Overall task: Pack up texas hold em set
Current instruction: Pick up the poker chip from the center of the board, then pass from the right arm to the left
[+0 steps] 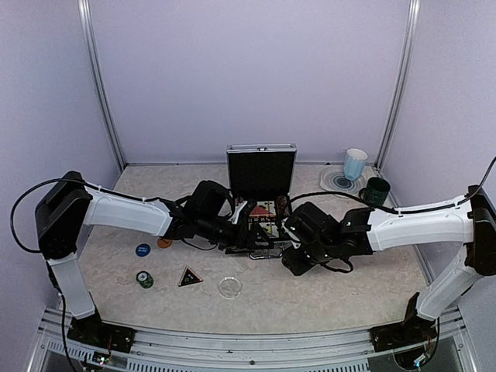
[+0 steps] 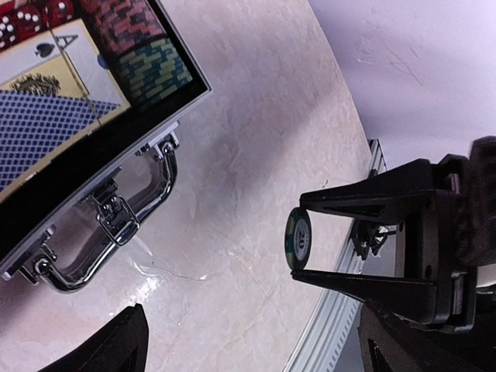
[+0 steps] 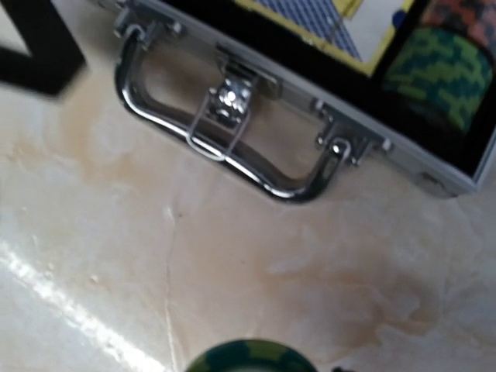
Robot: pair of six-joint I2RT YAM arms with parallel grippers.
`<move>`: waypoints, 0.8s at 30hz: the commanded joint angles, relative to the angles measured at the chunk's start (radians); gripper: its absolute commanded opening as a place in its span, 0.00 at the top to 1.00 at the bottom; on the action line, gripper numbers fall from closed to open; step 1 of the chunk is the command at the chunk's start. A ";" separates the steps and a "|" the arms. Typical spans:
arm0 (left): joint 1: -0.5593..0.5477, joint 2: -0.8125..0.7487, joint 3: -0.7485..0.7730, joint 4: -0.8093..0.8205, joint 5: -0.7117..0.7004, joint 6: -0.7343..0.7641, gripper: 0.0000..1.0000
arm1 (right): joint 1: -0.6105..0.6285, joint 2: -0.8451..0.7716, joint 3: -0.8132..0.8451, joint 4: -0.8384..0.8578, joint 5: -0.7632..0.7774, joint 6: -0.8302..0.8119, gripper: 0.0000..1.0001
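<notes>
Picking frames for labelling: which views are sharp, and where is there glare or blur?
Top external: evenly lit, sharp. Left wrist: crisp on the green chip, glare streak on the table by the case handle. Right wrist: soft throughout, handle blurred, glare lower left.

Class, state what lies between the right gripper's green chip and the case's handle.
Nothing: in the left wrist view, only bare tabletop separates the green chip from the handle.
</notes>
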 commanded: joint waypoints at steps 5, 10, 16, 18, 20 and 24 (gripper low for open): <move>0.019 0.083 -0.007 0.130 0.177 -0.099 0.11 | 0.033 -0.033 0.035 0.014 0.018 -0.052 0.57; 0.018 0.103 0.012 0.134 0.200 -0.122 0.14 | 0.056 -0.035 0.036 0.032 0.015 -0.073 0.57; 0.009 0.115 0.018 0.157 0.238 -0.140 0.17 | 0.074 -0.031 0.044 0.038 0.028 -0.082 0.57; 0.001 0.122 0.020 0.166 0.250 -0.144 0.19 | 0.076 -0.028 0.047 0.037 0.031 -0.085 0.56; -0.006 0.129 0.023 0.174 0.263 -0.148 0.20 | 0.078 -0.027 0.048 0.035 0.033 -0.085 0.57; -0.016 0.151 0.035 0.182 0.280 -0.152 0.22 | 0.085 -0.027 0.049 0.040 0.032 -0.087 0.56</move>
